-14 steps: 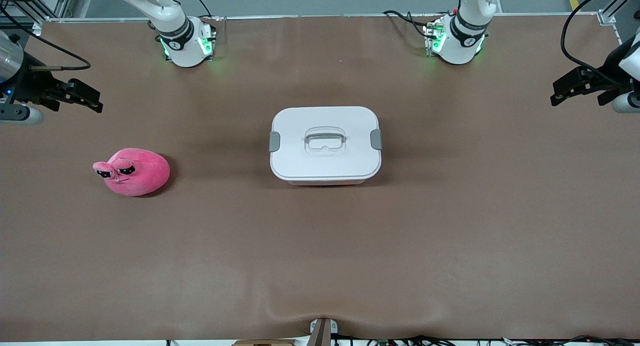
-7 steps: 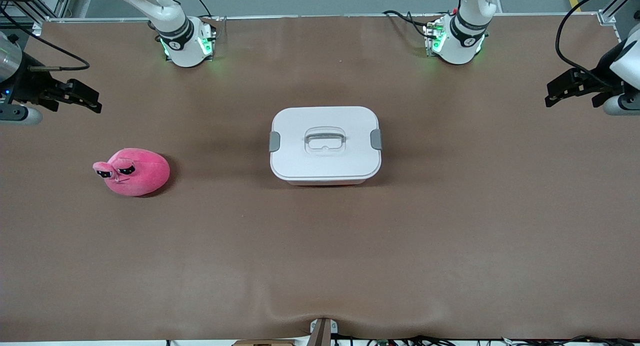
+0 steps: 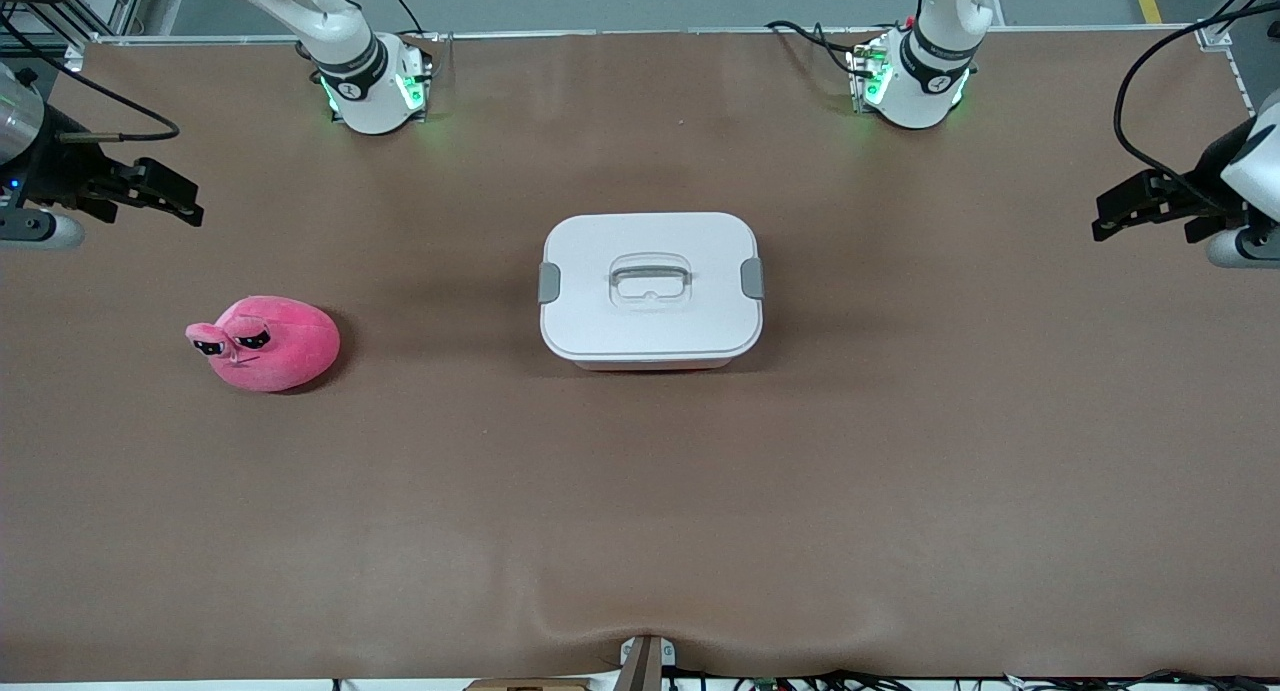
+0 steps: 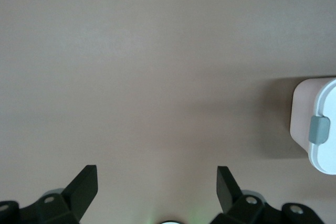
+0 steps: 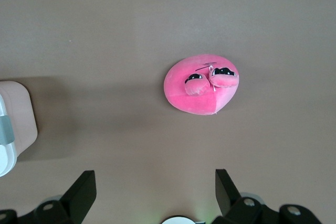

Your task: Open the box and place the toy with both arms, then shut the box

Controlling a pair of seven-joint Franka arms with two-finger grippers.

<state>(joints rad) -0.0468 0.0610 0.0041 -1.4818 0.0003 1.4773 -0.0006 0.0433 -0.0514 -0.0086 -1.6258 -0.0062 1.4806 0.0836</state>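
The box (image 3: 650, 289) stands shut in the middle of the table, white lid on, with grey side clips and a clear recessed handle. One clipped end shows in the left wrist view (image 4: 317, 128) and in the right wrist view (image 5: 13, 129). The pink plush toy (image 3: 265, 342) lies on the table toward the right arm's end, a little nearer the front camera than the box; it also shows in the right wrist view (image 5: 202, 91). My right gripper (image 3: 165, 201) is open and empty in the air at that end of the table. My left gripper (image 3: 1125, 206) is open and empty over the bare table at the left arm's end.
The brown table cover (image 3: 640, 491) has a grey post at its front edge. Cables run along the table's front edge and by the arm bases (image 3: 375, 91).
My left gripper has shifted a little toward the box and lower in the front view. My right gripper has hardly moved. Box and toy are unmoved.
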